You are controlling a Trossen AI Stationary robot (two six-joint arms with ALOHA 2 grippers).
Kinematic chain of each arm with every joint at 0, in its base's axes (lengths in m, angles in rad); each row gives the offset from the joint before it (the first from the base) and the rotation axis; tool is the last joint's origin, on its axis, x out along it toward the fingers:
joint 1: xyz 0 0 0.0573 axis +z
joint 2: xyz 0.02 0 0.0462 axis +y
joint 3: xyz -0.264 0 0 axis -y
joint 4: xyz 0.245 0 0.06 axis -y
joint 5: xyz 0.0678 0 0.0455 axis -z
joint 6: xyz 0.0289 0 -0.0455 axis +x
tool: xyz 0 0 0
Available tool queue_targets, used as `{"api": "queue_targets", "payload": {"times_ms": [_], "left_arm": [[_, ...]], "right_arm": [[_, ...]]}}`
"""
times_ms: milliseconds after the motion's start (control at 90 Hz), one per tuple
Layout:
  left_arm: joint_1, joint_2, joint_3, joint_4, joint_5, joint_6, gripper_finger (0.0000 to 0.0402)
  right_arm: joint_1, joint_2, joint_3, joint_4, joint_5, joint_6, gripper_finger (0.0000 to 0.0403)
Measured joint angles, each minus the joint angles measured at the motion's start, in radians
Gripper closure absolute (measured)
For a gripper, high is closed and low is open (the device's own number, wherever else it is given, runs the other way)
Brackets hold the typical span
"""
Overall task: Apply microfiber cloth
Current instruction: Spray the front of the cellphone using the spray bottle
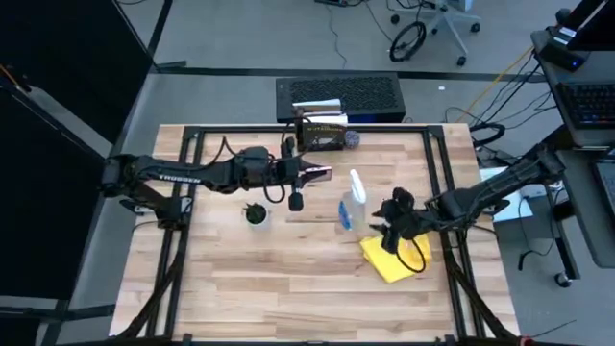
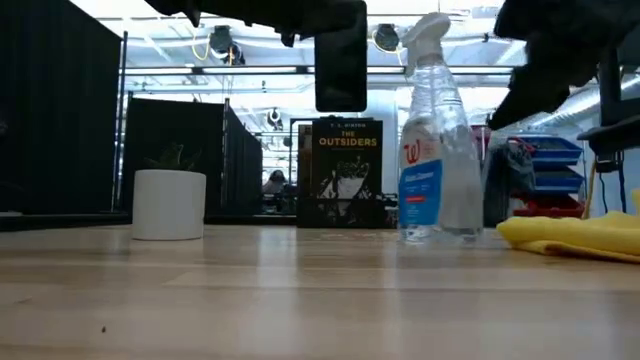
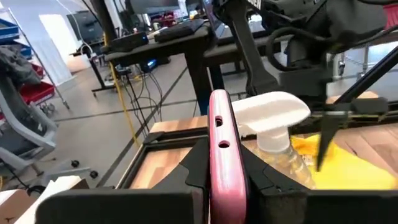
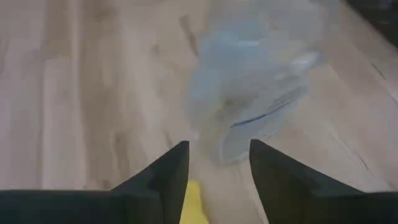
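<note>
The right gripper's fingers stand apart, empty, above the far edge of the yellow cloth, which lies on the table beside the spray bottle. The left gripper is clamped on a pink-edged phone, held in the air.

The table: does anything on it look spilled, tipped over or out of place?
Nothing stands out. The spray bottle, the pot and the book stand upright, the cloth lies on the table, and no spill shows. The left gripper holds the phone in the air.
</note>
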Motion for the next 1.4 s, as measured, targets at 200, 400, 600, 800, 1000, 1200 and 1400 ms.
{"api": "queue_targets", "payload": {"times_ms": [200,400,600,800,1000,1200,1400], "left_arm": [[0.004,0.000,0.000,-0.002,0.000,0.000,0.0384],[0.013,0.000,-0.001,-0.031,-0.002,-0.004,0.0384],[0.012,0.000,-0.001,-0.031,-0.011,0.001,0.0384],[0.012,0.000,-0.001,-0.035,-0.012,0.011,0.0384],[0.012,0.000,-0.001,-0.054,-0.014,0.027,0.0384],[0.012,0.000,-0.001,-0.053,-0.014,0.027,0.0384],[0.012,0.000,-0.001,-0.053,-0.014,0.027,0.0384]], "right_arm": [[-0.029,-0.009,0.002,-0.088,0.174,-0.044,0.0219],[-0.191,0.042,0.002,-0.071,0.293,-0.164,0.0194],[-0.375,0.115,0.002,0.170,0.214,-0.493,0.0208],[-0.509,0.134,0.002,0.288,-0.040,-0.685,0.0215],[-0.513,0.132,0.002,0.303,-0.297,-0.649,0.0216],[-0.430,0.135,0.003,0.269,-0.318,-0.537,0.0216],[-0.360,0.061,0.010,0.090,-0.255,-0.505,0.0207]]}}
